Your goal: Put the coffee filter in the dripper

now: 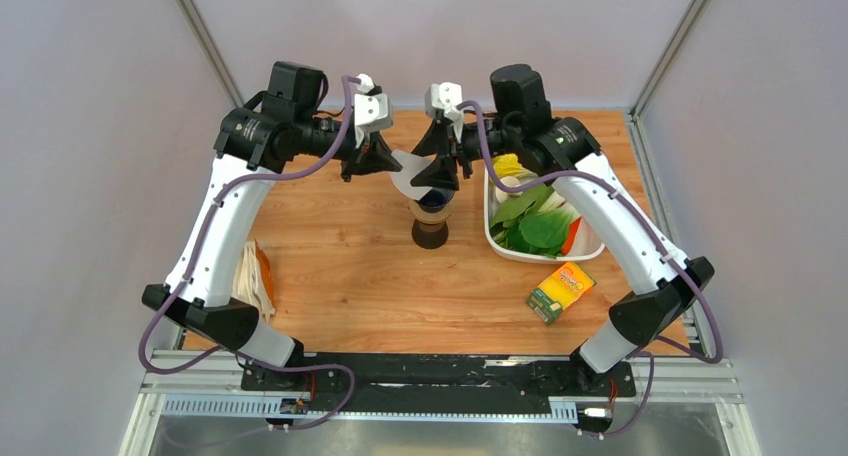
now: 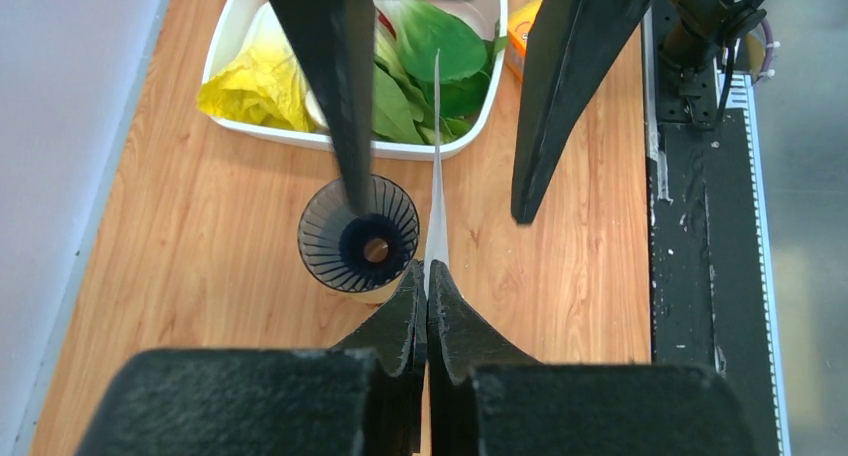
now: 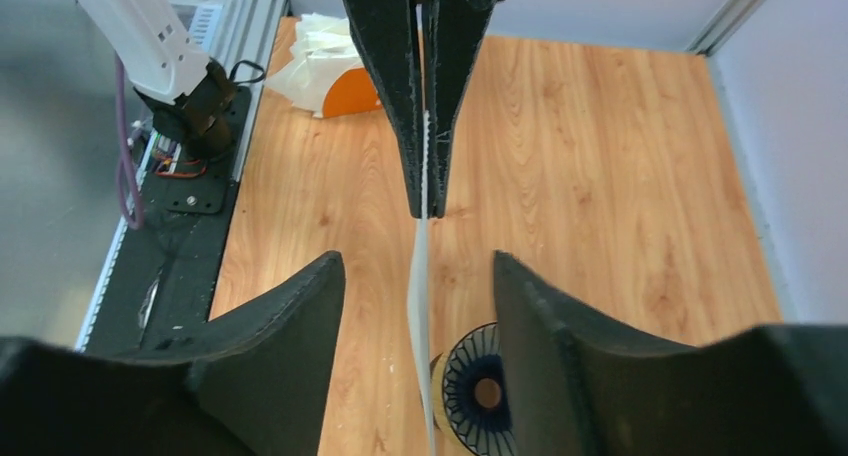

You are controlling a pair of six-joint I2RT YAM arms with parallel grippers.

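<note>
The white coffee filter (image 1: 407, 175) hangs flat in the air just above and left of the dripper (image 1: 431, 216), whose tan funnel top and dark base stand at mid-table. My left gripper (image 1: 383, 162) is shut on the filter's left edge. In the left wrist view the gripper (image 2: 427, 273) pinches the filter (image 2: 436, 156), seen edge-on, with the dripper's ribbed mouth (image 2: 360, 238) just to its left. My right gripper (image 1: 440, 176) is open, one finger on each side of the filter. In the right wrist view the gripper (image 3: 418, 271) straddles the filter (image 3: 421, 316) without touching it, with the dripper (image 3: 478, 391) below.
A white tub (image 1: 497, 240) of green leaves and yellow vegetables stands right of the dripper. A yellow-green carton (image 1: 560, 289) lies in front of it. A white and orange bag (image 1: 256, 276) lies by the left arm. Grey walls close in the table.
</note>
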